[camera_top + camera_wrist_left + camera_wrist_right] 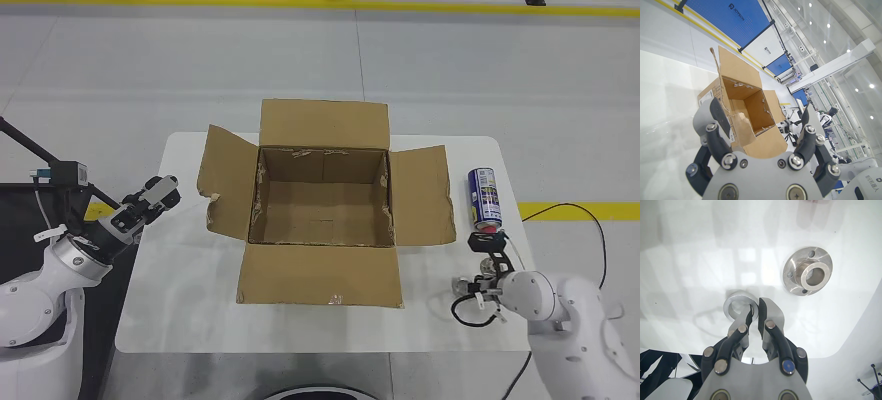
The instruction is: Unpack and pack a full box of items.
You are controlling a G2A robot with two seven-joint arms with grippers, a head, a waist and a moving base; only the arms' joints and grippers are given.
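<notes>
Mid-table, box (320,275): cardboard, top open, four flaps folded outward, bare floor showing.
Table (190,300): white, rounded corners.
Left gripper (762,105): at the left edge, just beside the box's left flap, pointed at the box; released, jaws spread wide.
Right gripper (755,303): near the right near corner; closing on the rim of a flat metal ring (740,298), one finger through the hole, one outside.
Ring height: resting on the surface or lifted, cannot tell.
Flanged bushing (817,266): metal, flange down on the surface, near the ring, apart from it.
Spray can (484,196): blue, red cap, lying along the right edge, cap toward the near edge.
</notes>
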